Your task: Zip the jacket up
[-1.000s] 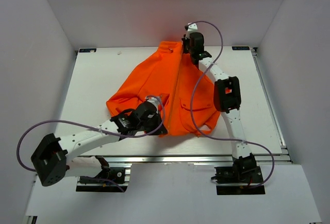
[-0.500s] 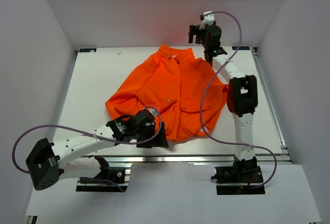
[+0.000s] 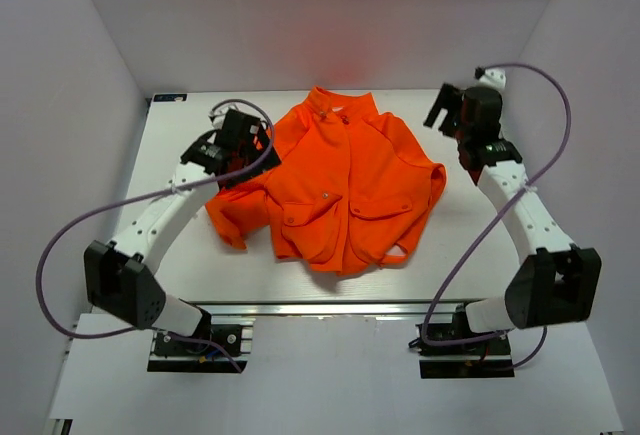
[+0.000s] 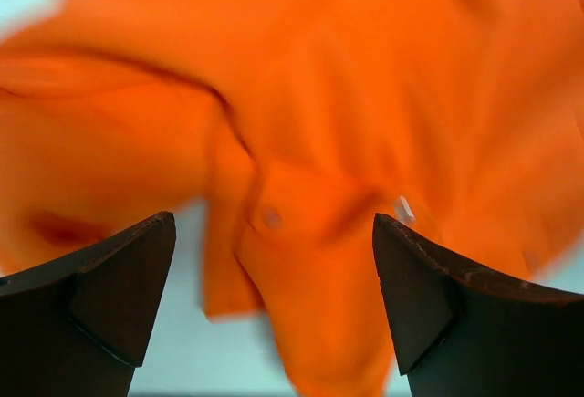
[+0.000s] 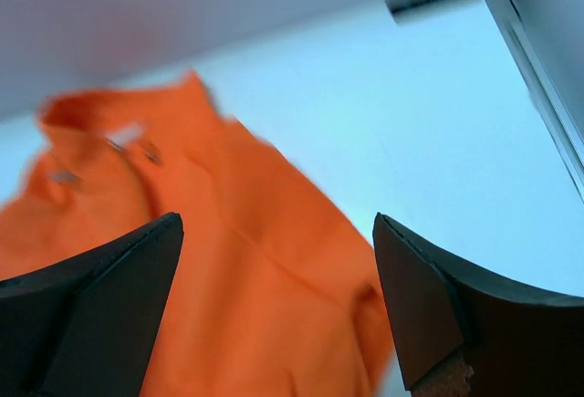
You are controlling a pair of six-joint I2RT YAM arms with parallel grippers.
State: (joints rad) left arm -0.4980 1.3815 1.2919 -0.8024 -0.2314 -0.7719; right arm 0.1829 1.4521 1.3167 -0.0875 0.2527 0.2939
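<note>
I see the jacket point(image 3: 345, 190) spread flat in the middle of the white table point(image 3: 180, 145). Its stand collar points at the top of the frame and its hem at the bottom, so the long axis runs up and down. The left gripper point(image 3: 240, 143) hangs at the jacket's upper-left shoulder edge, jaws wide and empty. The right gripper point(image 3: 448, 110) sits off its upper right, apart from it, also wide and empty. The fabric is soft, bright orange and lightly creased, with two flap pockets and small snaps.
</note>
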